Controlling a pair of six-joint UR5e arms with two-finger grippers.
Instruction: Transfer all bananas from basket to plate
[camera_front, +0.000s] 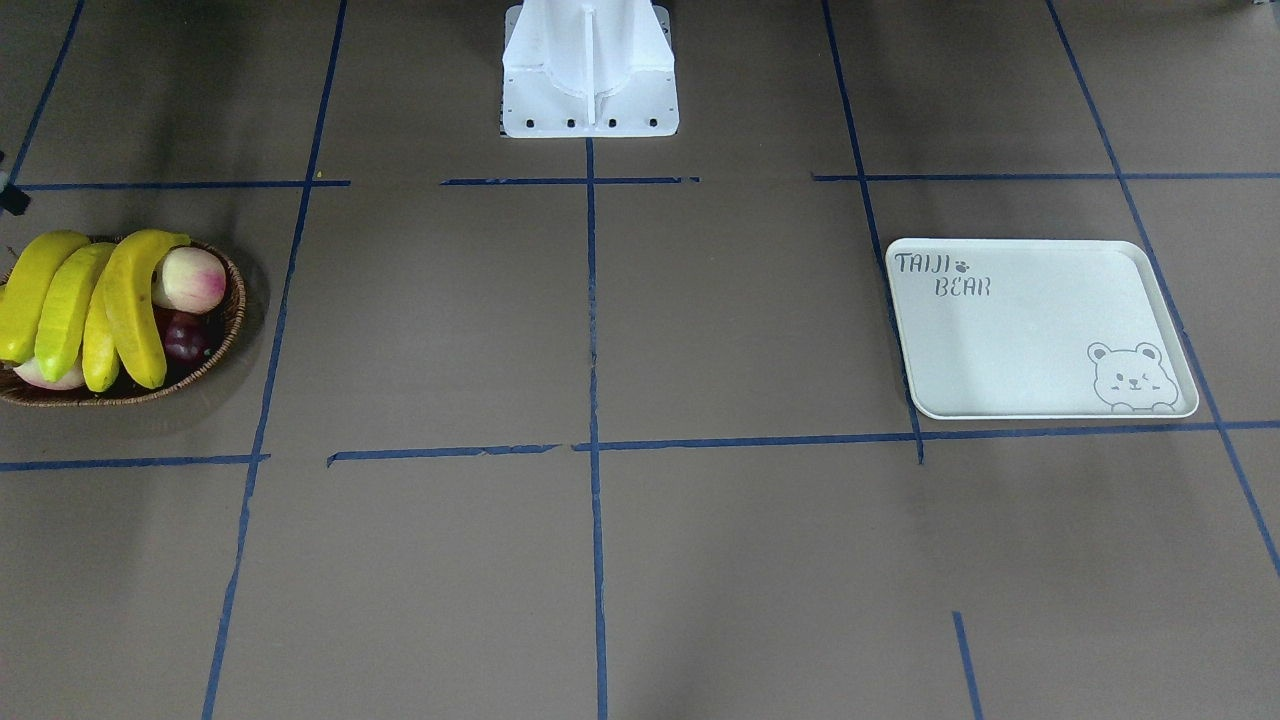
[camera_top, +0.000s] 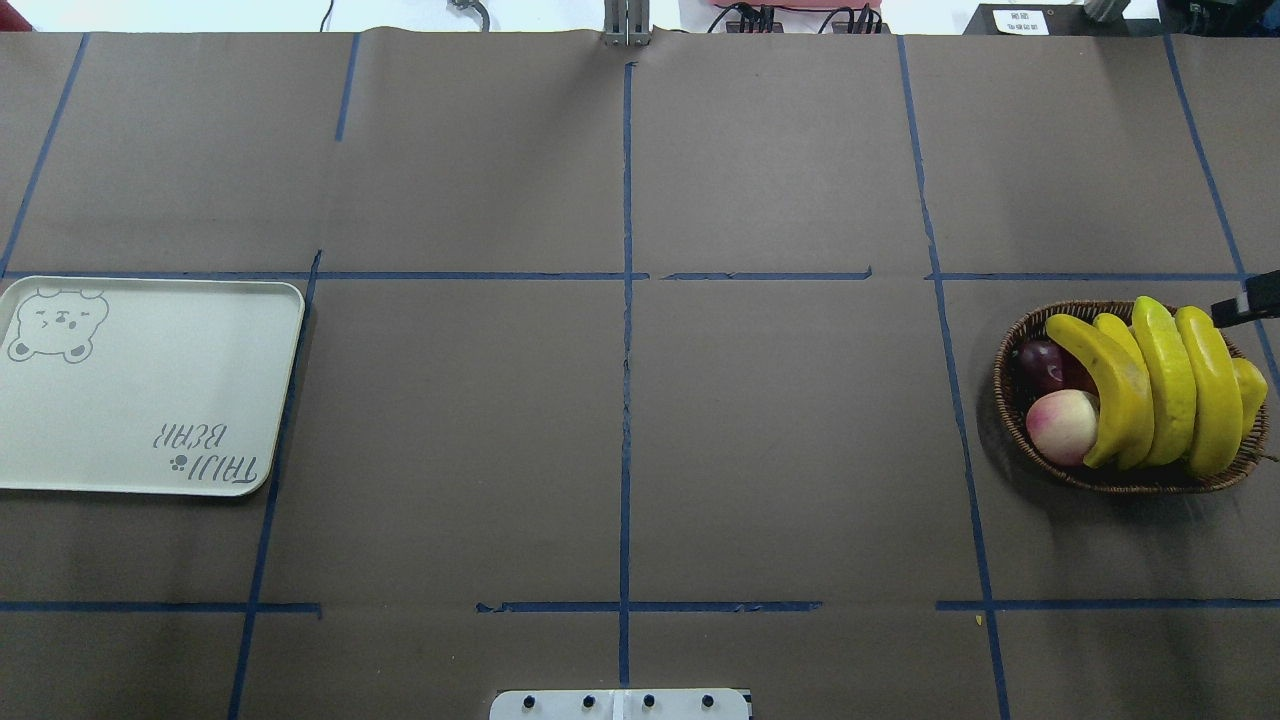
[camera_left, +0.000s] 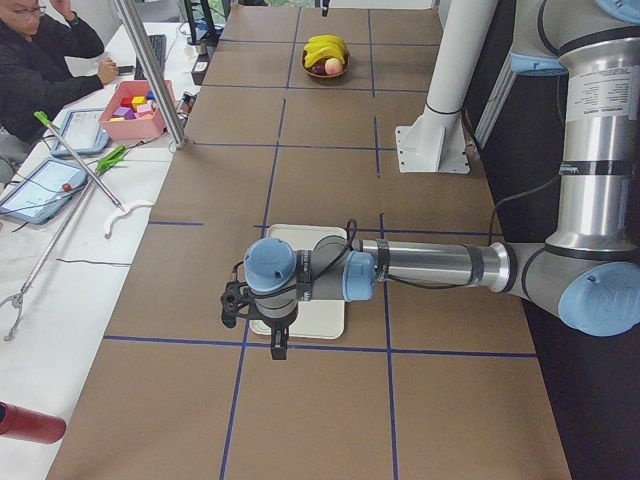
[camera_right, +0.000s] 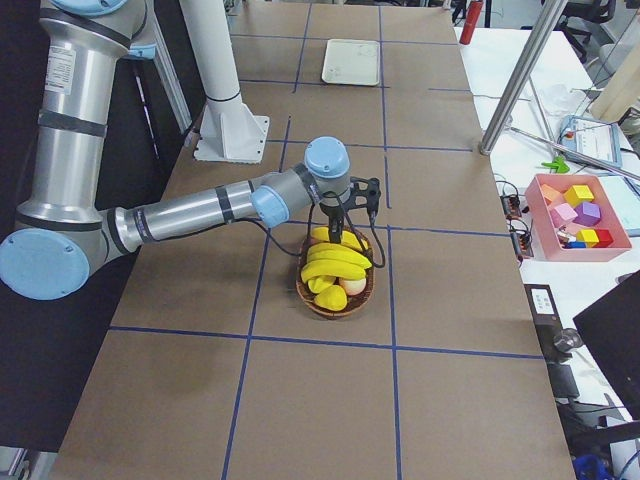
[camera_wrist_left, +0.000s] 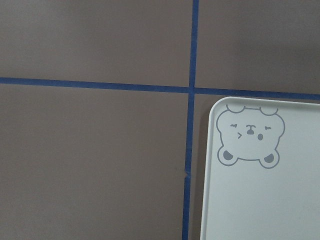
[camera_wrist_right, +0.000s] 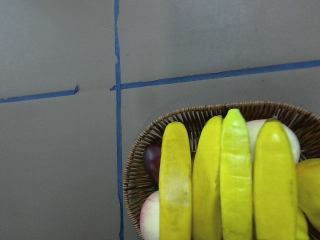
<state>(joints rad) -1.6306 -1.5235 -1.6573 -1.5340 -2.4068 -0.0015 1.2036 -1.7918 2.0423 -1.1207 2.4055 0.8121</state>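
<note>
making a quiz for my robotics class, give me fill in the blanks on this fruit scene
The basket holds ___ long bananas.
The plate carries ___ fruit.
The animal drawn on the plate is a ___.
The tape lines on the table are ___.
Missing: four; no; bear; blue.

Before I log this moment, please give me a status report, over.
Left gripper above plate edge, right gripper over basket; open or shut unclear. Four bananas in basket, none on plate. Peach beside them, nothing on top.
</note>
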